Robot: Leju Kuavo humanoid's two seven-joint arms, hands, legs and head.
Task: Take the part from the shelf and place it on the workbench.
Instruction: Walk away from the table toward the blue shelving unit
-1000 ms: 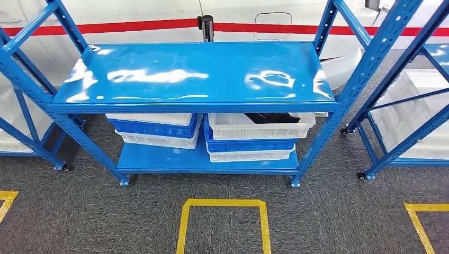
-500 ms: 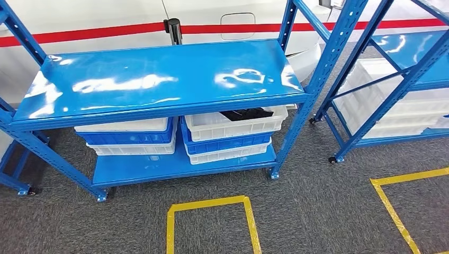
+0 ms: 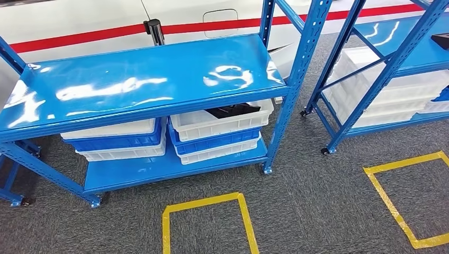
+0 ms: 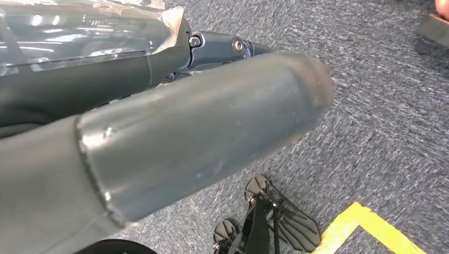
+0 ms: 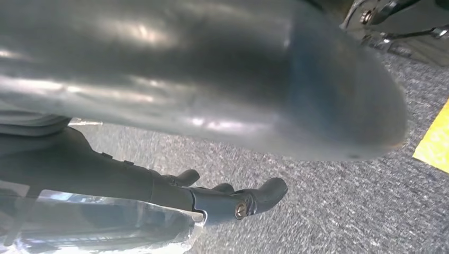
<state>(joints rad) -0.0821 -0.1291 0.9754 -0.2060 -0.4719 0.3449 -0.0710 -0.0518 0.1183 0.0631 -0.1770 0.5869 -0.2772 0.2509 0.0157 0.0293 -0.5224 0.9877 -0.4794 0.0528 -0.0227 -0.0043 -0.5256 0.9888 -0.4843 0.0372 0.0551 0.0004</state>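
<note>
The part [image 3: 233, 110] is a black, flat, irregular object, only partly visible, lying in the top white crate [image 3: 222, 119] of the right-hand stack on the lower level of the blue shelf [image 3: 143, 79], under the shelf's glossy top board. The left hand [image 4: 201, 132] hangs over grey carpet [image 3: 317, 201], thumb and dark fingers extended, holding nothing. The right hand [image 5: 222, 106] likewise hangs above the carpet, fingers loosely extended and empty. Both hands are well apart from the part. Yellow tape squares [image 3: 206, 222] mark the floor.
</note>
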